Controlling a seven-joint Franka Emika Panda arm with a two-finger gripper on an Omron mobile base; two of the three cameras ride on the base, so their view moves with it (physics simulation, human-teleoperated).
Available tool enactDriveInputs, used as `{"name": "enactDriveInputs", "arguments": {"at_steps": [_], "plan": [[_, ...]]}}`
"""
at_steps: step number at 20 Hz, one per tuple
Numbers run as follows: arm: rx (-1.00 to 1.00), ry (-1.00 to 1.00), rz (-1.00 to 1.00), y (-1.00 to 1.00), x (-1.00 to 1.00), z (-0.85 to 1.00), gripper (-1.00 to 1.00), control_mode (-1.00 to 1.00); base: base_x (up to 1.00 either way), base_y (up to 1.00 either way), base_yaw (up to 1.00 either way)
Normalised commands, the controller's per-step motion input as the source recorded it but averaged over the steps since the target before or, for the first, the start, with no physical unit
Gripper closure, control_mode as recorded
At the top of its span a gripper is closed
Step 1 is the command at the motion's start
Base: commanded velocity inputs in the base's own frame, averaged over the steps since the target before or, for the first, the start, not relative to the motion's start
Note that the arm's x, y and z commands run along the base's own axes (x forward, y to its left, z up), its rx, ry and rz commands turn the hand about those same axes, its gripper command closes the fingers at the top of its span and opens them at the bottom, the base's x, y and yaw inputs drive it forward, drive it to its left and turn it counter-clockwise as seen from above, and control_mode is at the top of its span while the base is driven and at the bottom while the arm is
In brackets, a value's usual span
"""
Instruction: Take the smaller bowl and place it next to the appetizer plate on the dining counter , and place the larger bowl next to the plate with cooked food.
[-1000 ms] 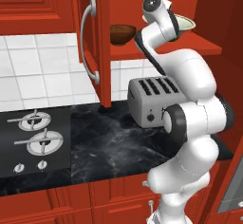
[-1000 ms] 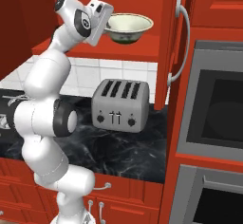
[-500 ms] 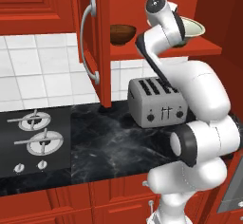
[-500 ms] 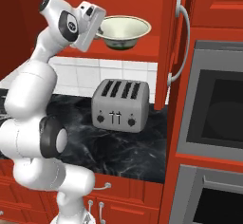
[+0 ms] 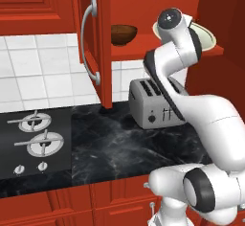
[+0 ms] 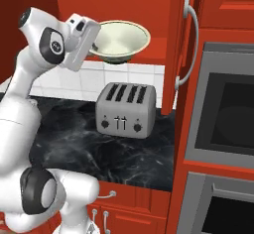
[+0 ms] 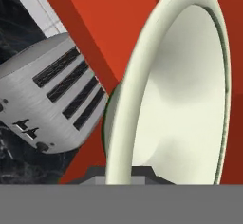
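Two fingers of your gripper [image 6: 94,42] have just pressed together on the near rim of the wide cream-white bowl with the green underside [image 6: 120,40], which has come forward and now hangs in the air in front of the red shelf, upper centre of the right base view, so you likely have it. Mind the open red cabinet door [image 6: 181,44] to its right and the silver four-slot toaster [image 6: 125,109] below; open room lies toward you. Your small dark brown glossy bowl [image 5: 124,33] waits on the shelf, upper centre of the left base view.

Red cabinets [image 5: 38,9], white tiles [image 5: 43,72], marble counter [image 5: 119,148]
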Motion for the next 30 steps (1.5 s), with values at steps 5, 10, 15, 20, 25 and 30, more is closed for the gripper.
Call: {"name": "enactDriveInputs", "arguments": {"at_steps": [5, 10, 15, 20, 25, 30], "plan": [[0.01, 0.03, -0.02, 0.0, -1.0, -0.46, 1.0, -1.0, 0.0, 0.0, 0.0], [0.0, 0.09, -0.02, 0.0, -1.0, -0.54, 1.0, -1.0, 0.0, 0.0, 0.0], [0.0, 0.04, 0.0, 0.0, -0.5, -0.7, 1.0, -1.0, 0.0, 0.0, 0.0], [0.04, 0.0, 0.0, -0.07, -0.11, -0.82, 1.0, -1.0, 0.0, 0.0, 0.0], [0.07, 0.04, 0.0, -0.01, -0.03, -0.7, 1.0, -1.0, 0.0, 0.0, 0.0], [0.0, 0.0, 0.0, 0.0, 0.0, 0.0, 1.0, 1.0, -0.78, 0.22, -0.14]]}}
